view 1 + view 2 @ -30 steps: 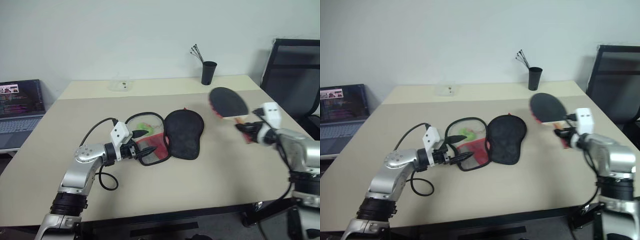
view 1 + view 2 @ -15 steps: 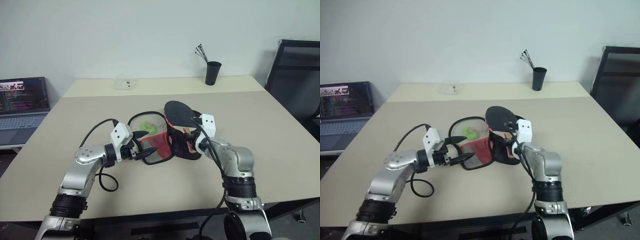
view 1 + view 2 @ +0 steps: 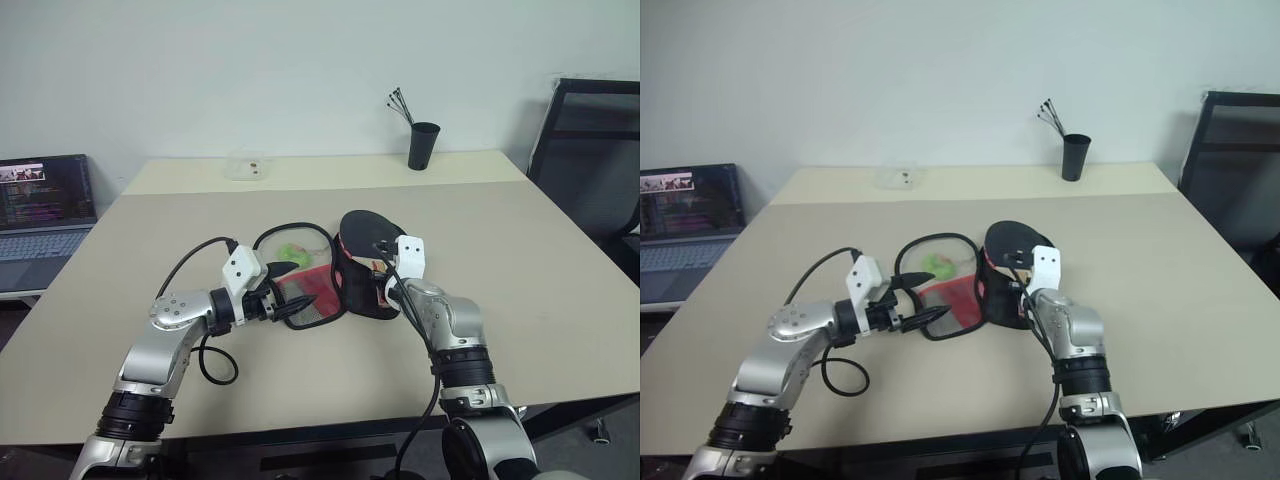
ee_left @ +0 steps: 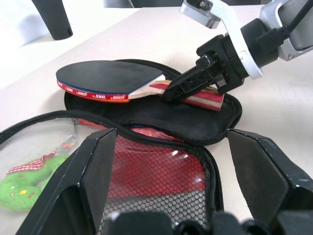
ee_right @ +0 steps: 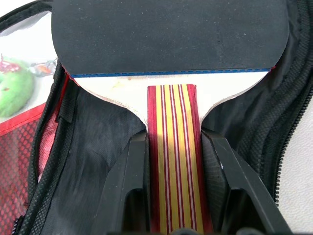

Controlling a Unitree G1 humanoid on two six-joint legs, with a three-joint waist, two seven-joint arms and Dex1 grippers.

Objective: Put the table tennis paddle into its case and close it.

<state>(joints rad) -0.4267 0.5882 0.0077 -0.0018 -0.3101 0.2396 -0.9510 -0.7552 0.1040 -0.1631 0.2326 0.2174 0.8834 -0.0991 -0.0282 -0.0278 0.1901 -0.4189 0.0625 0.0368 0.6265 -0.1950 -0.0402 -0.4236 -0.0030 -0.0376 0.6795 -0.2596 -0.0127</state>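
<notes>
The right gripper (image 5: 172, 161) clamps the striped wooden handle of the table tennis paddle (image 4: 110, 81), one black finger pressed to each side of the handle, and holds the bat over the open case (image 4: 161, 117). The paddle's round black face lies roughly level above the case's black inner half, its red edge turned toward the left wrist camera; whether the blade touches the lining cannot be told.

The case lies unzipped and spread flat near the middle of the beige table (image 3: 520, 260). Its dark half sits on the side of the right arm, and its red mesh pocket half (image 4: 156, 171) sits on the side of the left arm. The zip edge runs around both halves.

The left gripper (image 3: 290, 285) is spread wide at the mesh half of the case, one finger above the flap's rim and one at its near edge, with nothing pinched between them that can be made out. A small green object (image 3: 937, 264) with a red-and-white ribbon rests in the mesh half, inside its black rim (image 3: 290, 232).

Well beyond the case, at the table's far edge, stands a black cup (image 3: 423, 145) holding thin sticks. A small clear container (image 3: 245, 166) sits at the far edge, left of the case. A laptop (image 3: 45, 208) is open off the table's left side, and a black chair (image 3: 590, 150) stands to the right.
</notes>
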